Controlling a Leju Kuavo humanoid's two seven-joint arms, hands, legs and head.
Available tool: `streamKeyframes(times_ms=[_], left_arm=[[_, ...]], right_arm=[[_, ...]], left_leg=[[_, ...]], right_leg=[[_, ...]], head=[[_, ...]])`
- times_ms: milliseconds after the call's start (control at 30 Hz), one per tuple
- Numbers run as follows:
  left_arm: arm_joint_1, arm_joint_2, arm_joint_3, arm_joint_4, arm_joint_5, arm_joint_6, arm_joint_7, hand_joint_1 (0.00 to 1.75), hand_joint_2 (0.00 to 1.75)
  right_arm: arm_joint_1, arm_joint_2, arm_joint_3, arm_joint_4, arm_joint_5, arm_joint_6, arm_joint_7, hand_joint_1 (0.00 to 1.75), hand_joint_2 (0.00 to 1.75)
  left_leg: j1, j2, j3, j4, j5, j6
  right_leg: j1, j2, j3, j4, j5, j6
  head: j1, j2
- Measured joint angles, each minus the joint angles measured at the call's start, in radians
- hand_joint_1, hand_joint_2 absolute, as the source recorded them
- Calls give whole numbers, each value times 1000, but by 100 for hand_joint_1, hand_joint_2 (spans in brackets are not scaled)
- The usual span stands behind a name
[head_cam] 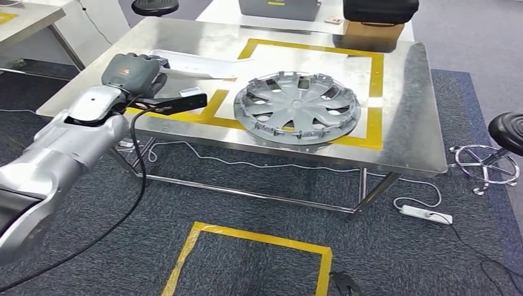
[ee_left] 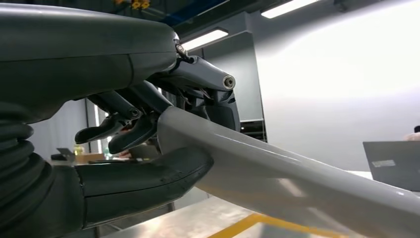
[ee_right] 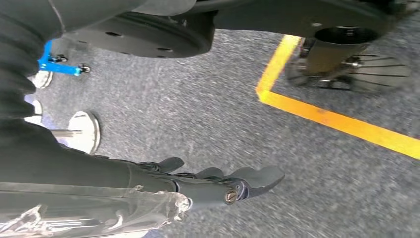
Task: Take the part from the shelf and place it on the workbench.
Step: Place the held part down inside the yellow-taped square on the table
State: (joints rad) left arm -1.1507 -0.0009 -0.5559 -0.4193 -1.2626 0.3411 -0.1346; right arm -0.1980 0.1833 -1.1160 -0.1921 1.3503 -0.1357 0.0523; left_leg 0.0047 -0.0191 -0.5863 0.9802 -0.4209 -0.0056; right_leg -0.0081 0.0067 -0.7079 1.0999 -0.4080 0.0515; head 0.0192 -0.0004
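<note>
A long, pale grey trim part (head_cam: 192,65) lies low over the far left of the steel workbench (head_cam: 407,123). My left hand (head_cam: 132,71) grips its near end. In the left wrist view the thumb sits under the part (ee_left: 297,183) and the fingers (ee_left: 133,124) curl over its end. I cannot tell whether the part touches the tabletop. My right hand (ee_right: 218,181) hangs over the grey carpet with its fingers stretched out and nothing in them.
A silver hubcap (head_cam: 297,106) lies inside a yellow tape rectangle (head_cam: 376,92) on the workbench, right of the part. A cardboard box under a black case (head_cam: 376,24) stands at the far edge. A stool base (head_cam: 487,163), a power strip (head_cam: 425,214) and floor tape (head_cam: 259,237) are below.
</note>
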Motion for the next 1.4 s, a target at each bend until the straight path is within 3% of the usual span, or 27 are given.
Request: streamKeyframes(times_ms=[67, 133, 167, 300, 533, 567, 667, 700, 1133, 1400], left_arm=[[-2, 0, 0, 0, -2, 0, 0, 175, 175], [-1, 2, 0, 0, -4, 1, 0, 175, 175], [1, 3, 0, 1, -4, 2, 0, 175, 175], [2, 8, 0, 1, -6, 3, 0, 175, 175], [5, 10, -1, 1, -7, 3, 1, 175, 175], [5, 10, -1, 1, -7, 3, 1, 175, 175], [9, 10, -1, 1, -8, 3, 1, 175, 175], [10, 10, -1, 1, -8, 3, 1, 175, 175], [10, 22, 0, 4, -16, -15, 30, 175, 175], [13, 65, 21, 31, -9, -13, 57, 175, 175]], right_arm=[[1, 2, 0, 1, 1, 0, 0, 0, 175], [1, 4, 0, 1, 2, 0, 0, 0, 175], [1, 5, 0, 1, 2, 0, 0, 0, 175], [-2, 7, 0, 1, 4, 0, 0, 0, 175], [0, 10, 0, 1, 4, 0, 0, 0, 175], [0, 10, 0, 1, 4, 0, 0, 0, 175], [0, 10, 0, 1, 4, 0, 0, 0, 175], [0, 10, 0, 1, 4, 0, 0, 0, 175], [0, 10, 0, 1, 7, 0, -3, 0, 175], [0, 10, 0, 1, 12, 0, -2, 0, 175]], left_leg=[[-1, 0, 8, 2, -13, -11], [-1, 0, 13, -1, -17, -22], [0, 1, 17, -5, -13, -21], [-1, 1, 22, -12, 4, 13], [2, 3, 29, -27, -4, 25], [4, 3, 31, -33, -9, 17], [12, 3, 33, -44, -12, -39], [13, 3, 33, -44, -12, -48], [5, 2, 34, -41, -7, -40], [4, 3, 34, -41, -7, -38]], right_leg=[[1, 0, 22, -75, 48, -11], [5, 2, 31, -87, 46, -26], [6, 4, 36, -92, 47, -29], [0, 12, 44, -106, 50, -28], [8, 24, 40, -105, 46, -39], [11, 24, 39, -104, 47, -41], [15, 22, 36, -102, 49, -44], [15, 21, 36, -102, 50, -45], [6, 19, 40, -104, 58, -38], [6, 20, 39, -104, 58, -38]], head=[[0, 0], [-1, 0], [-1, 0], [-5, 0], [-5, 0], [-4, 0], [-4, 0], [-4, 0], [-4, 0], [-4, 0]])
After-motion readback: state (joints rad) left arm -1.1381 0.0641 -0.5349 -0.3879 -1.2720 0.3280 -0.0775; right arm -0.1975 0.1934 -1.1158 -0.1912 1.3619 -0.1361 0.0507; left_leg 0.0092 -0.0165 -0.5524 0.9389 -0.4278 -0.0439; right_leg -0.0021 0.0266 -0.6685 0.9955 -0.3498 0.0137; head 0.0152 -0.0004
